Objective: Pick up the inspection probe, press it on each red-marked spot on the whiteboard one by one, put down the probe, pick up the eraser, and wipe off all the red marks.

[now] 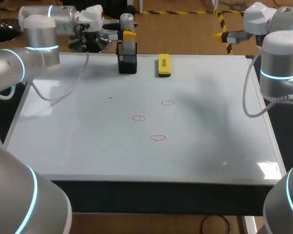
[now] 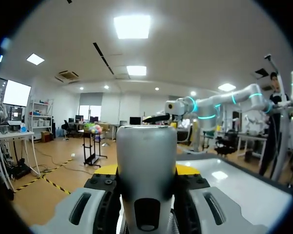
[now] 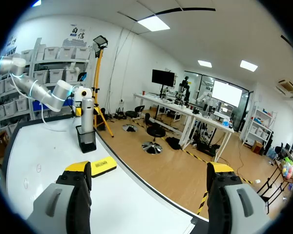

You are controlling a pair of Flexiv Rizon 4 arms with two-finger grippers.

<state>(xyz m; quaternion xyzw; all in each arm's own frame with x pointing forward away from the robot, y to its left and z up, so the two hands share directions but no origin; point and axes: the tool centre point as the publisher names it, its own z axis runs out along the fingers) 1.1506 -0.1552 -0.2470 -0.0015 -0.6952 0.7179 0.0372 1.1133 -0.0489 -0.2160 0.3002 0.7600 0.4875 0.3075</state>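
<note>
The inspection probe [image 1: 127, 22], a silver cylinder, stands upright in a black holder [image 1: 127, 62] at the back edge of the whiteboard [image 1: 78, 146]. My left gripper [image 1: 128, 35] is shut on the probe above the holder. In the left wrist view the probe [image 2: 146, 146] fills the gap between the left gripper [image 2: 146, 169], with a yellow tip against each side. A yellow eraser [image 1: 164, 65] lies to the right of the holder. Three red marks [image 1: 168, 103], [image 1: 138, 118], [image 1: 157, 138] sit mid-board. My right gripper [image 1: 217, 35] hangs open and holds nothing, beyond the board's back right corner.
From the right wrist, the open right gripper [image 3: 149, 170] looks along the board's back edge, with the eraser [image 3: 100, 167], the holder [image 3: 88, 139] and the probe [image 3: 87, 114] ahead of it. A white cable [image 1: 68, 87] droops over the board's left part.
</note>
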